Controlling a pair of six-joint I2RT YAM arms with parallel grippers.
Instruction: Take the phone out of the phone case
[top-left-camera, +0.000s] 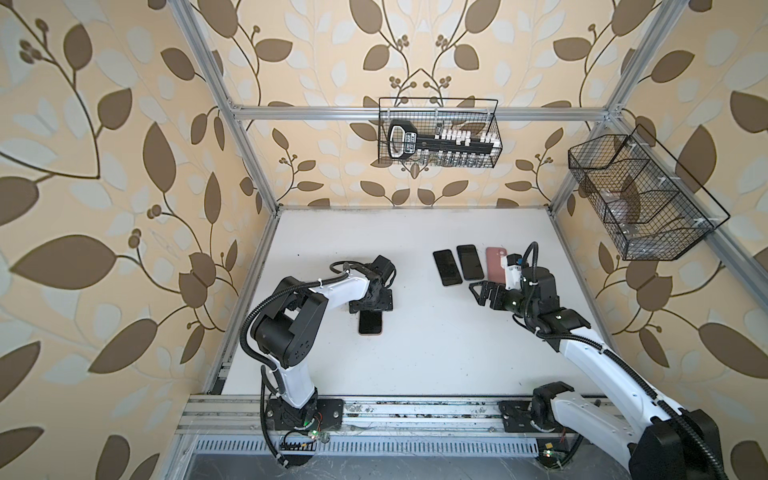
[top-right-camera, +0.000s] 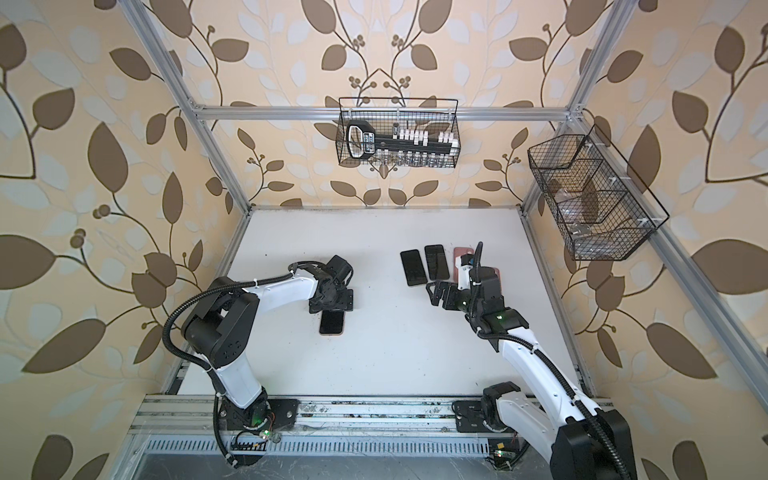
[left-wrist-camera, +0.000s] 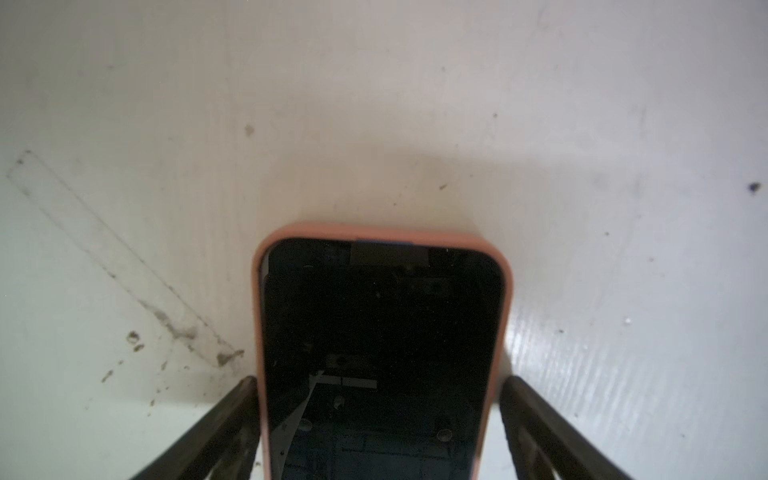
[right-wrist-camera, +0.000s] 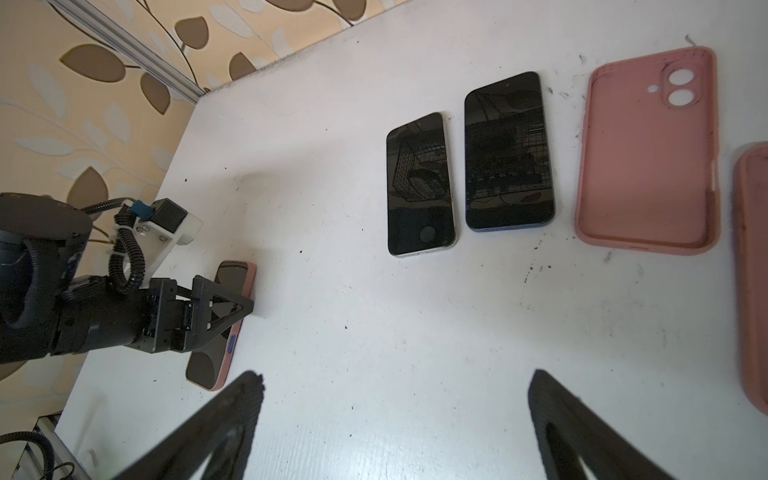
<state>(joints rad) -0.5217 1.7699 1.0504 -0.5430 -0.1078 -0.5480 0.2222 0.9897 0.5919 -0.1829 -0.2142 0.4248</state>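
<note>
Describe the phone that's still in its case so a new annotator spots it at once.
On the white table, look directly below the left gripper. The cased phone lies there alone, screen up; unlike the two bare phones opposite, it wears a pink rim.

A smaller phone (right-wrist-camera: 419, 185) and a larger phone (right-wrist-camera: 509, 151) lie side by side on the white table (right-wrist-camera: 374, 332); an empty pink case (right-wrist-camera: 640, 166) beside them; left jaws hang over a pink-cased phone (right-wrist-camera: 205, 368); right jaws gape.
</note>
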